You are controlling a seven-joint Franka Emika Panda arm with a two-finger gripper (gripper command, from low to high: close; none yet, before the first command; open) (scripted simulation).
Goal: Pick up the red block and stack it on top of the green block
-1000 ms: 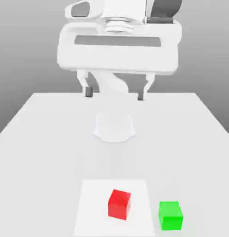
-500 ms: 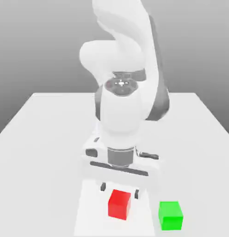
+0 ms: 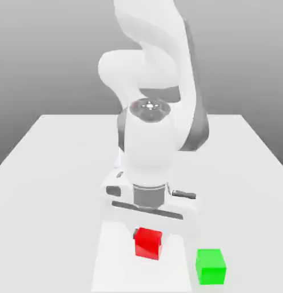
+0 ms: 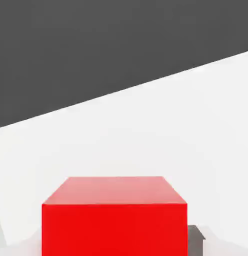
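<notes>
Exterior view: jaws (image 3: 148, 234) clamped on the red block (image 3: 147, 244), apparently lifted; the green block (image 3: 211, 266) lies to its right, nearer the camera.

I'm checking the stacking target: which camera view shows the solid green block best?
The exterior view: the green block stands there unobstructed, its top and front visible. In the hand view I cannot make it out.

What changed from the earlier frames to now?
The gripper came down over the white square, then closed on the red block. The block has shifted slightly toward the arm's base, up in the exterior view, possibly a slight lift. The green block and the white square stayed put.
</notes>
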